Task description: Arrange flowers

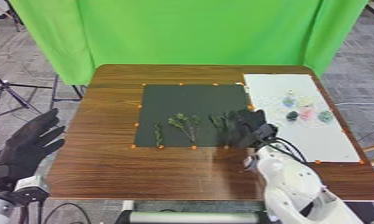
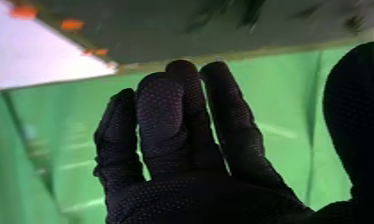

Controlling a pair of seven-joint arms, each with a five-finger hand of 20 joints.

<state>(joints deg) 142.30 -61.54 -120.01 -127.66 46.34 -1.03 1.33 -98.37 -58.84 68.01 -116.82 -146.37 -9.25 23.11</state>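
The left hand [image 1: 22,147] and right hand [image 1: 246,125] are holding nothing, fingers straight; the right is partly hiding a sprig [image 1: 216,121] near the mat's [image 1: 183,100] right edge.

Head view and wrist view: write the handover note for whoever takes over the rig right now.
Left hand: open, by the table's left edge.
Right hand: open, at the dark mat's right side; contact with the nearest sprig unclear.
Green sprigs: lying on the dark mat.
Small coloured pieces: on the white sheet, too small to name.
Done: no arrangement visible.
Left: probably picking up and arranging the sprigs.
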